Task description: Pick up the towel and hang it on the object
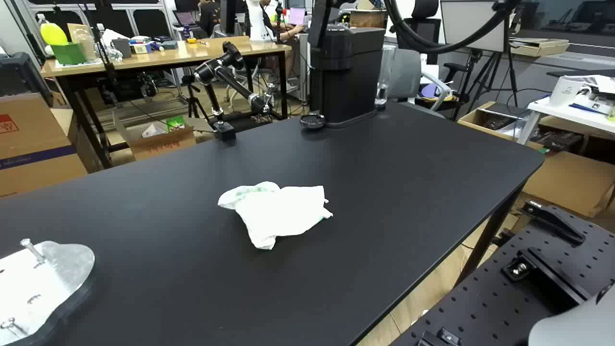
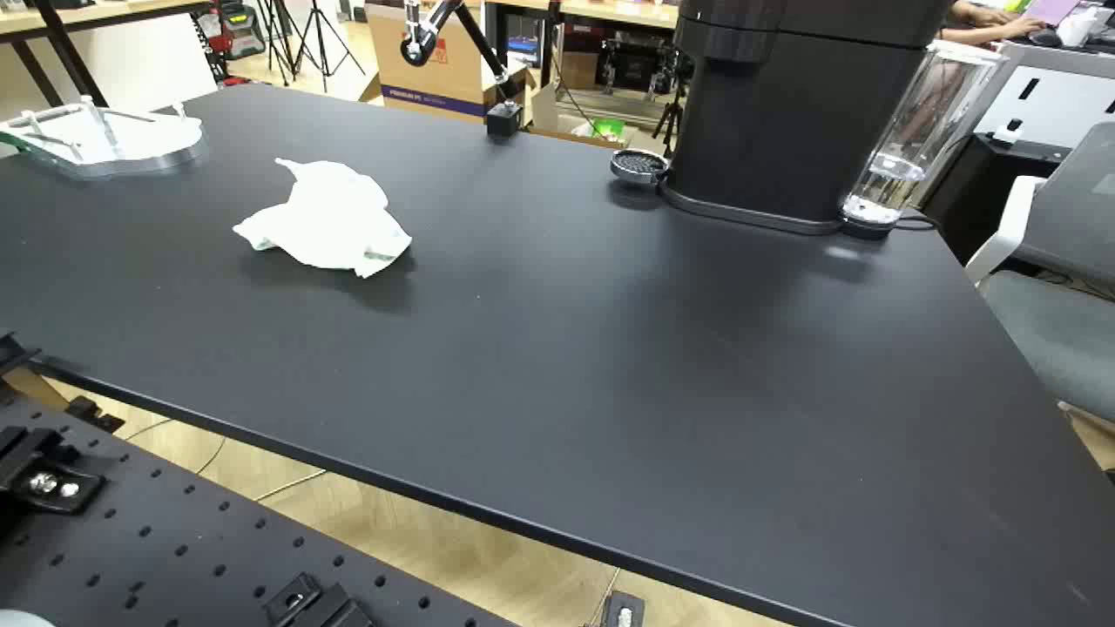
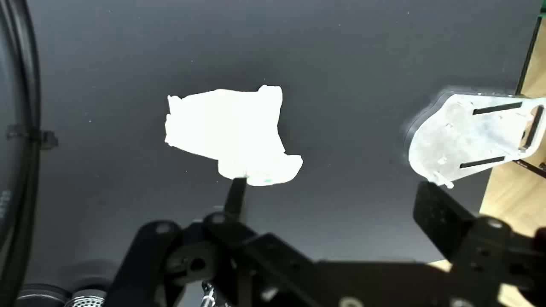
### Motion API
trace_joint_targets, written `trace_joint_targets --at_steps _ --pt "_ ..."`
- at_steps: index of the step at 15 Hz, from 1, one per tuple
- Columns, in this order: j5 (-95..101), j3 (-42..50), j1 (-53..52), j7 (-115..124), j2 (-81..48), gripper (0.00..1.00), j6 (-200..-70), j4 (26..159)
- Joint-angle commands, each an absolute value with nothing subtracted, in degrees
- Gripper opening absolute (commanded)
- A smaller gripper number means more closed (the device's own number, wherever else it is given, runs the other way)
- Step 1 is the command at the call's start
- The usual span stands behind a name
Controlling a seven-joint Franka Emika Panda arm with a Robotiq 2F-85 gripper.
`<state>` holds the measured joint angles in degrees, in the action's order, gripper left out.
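The towel is a crumpled white cloth with faint green marks, lying on the black table in both exterior views (image 1: 283, 214) (image 2: 327, 218). It also shows in the wrist view (image 3: 230, 128), left of centre. The gripper (image 3: 332, 183) is open, its two black fingers wide apart with nothing between them. In the wrist view the left fingertip overlaps the towel's lower edge; the gripper appears to be above the table. A pale, rounded plate with short upright pegs (image 1: 57, 269) stands at the table's side, also in view here (image 2: 113, 139) and in the wrist view (image 3: 460, 132).
A tall black coffee machine (image 1: 346, 72) (image 2: 793, 113) stands at the table's far side, with a round metal portafilter (image 2: 638, 165) and a clear water tank (image 2: 906, 139). A small black clamp-arm stand (image 1: 224, 130) is on the table's edge. Black cables (image 3: 25, 136) hang at the wrist view's left.
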<state>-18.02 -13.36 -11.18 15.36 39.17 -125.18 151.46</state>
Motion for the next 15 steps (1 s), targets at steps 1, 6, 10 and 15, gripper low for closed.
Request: trace_joint_targets --at_steps 1,6,10,15 --pt "-17.77 -13.09 -11.42 15.53 39.14 1.00 -125.04 151.35" --pt "-17.77 -13.09 -11.42 15.53 39.16 1.00 -125.04 151.35" --pt "-17.77 -13.09 -11.42 15.53 39.16 1.00 -125.04 151.35" --pt "-13.62 -13.80 -8.12 15.07 33.15 1.00 -134.35 155.18"
